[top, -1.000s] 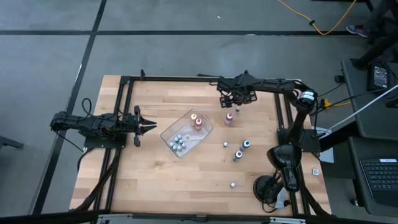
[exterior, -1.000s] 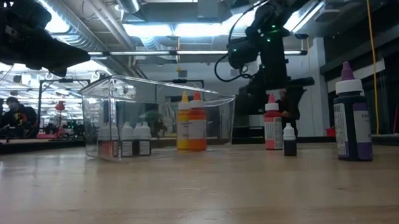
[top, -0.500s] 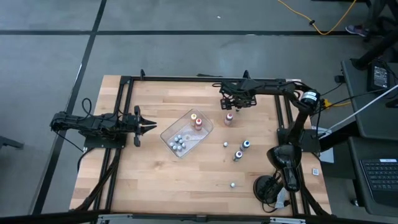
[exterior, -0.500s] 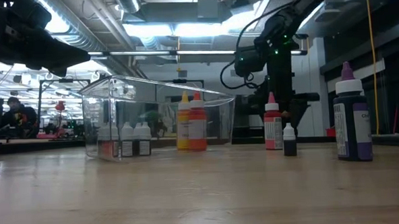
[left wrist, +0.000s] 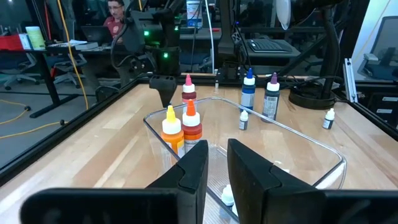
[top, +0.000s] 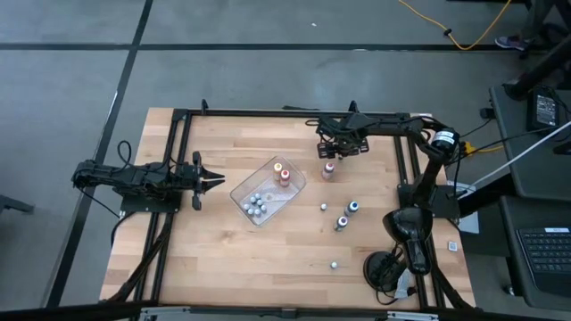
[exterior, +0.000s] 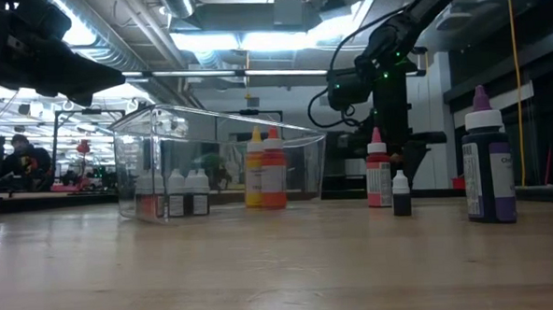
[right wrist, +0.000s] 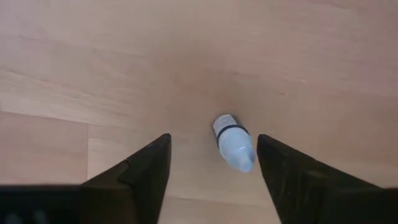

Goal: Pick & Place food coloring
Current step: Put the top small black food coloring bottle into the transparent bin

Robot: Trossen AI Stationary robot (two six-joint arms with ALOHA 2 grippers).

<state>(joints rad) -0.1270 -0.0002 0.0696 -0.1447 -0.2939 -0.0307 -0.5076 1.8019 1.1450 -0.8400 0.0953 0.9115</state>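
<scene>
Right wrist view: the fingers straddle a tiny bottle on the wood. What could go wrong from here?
1. The tiny white-capped bottle sits off centre between the right gripper's open fingers, nearer one of them; closing may push or tip it instead of clamping it.
2. The red-capped bottle stands close beside that gripper in the high view, so a sideways correction could knock it over.
</scene>
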